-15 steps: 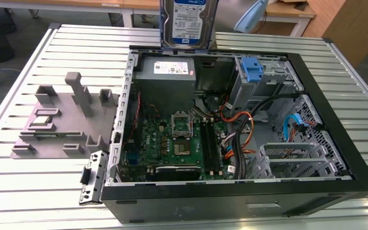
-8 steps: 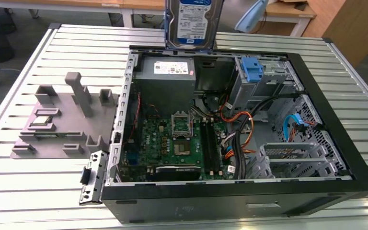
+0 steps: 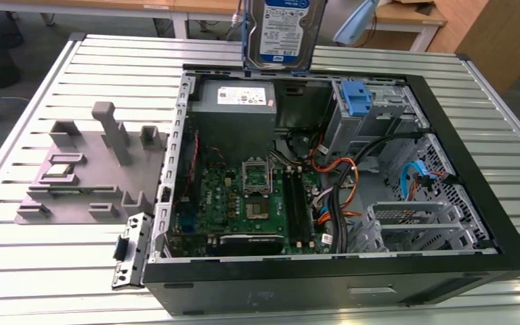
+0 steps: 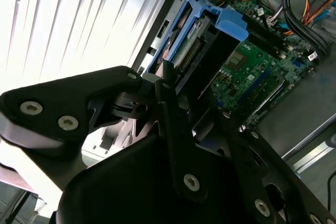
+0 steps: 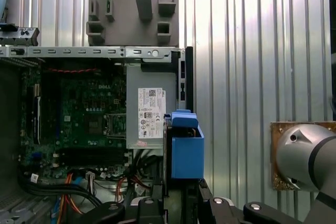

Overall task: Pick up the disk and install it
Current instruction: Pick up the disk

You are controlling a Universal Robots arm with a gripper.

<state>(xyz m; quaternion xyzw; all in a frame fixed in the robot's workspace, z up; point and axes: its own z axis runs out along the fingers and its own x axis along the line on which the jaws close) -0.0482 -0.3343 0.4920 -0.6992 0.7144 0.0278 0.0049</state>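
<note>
Hanging upright over case point(image 3: 445, 135) power-supply point(image 3: 233, 98) end: disk point(image 3: 283, 34), tool point(image 5: 181, 188) clamped on it; likely held high to clear internals.

The disk point(image 3: 283, 30) hangs upright, blue-framed, above the case point(image 3: 332, 288); seemingly airborne.

- Ribbed silver aluminium worktop point(image 3: 25, 271) spans the scene, its slats brightly lit.
- Light wooden desks on white legs point(image 3: 133, 7) stand behind it.
- Brown wooden cabinet point(image 3: 500, 34) stands at the exterior view's right.
- Grey floor point(image 3: 106, 26) lies beneath.
</note>
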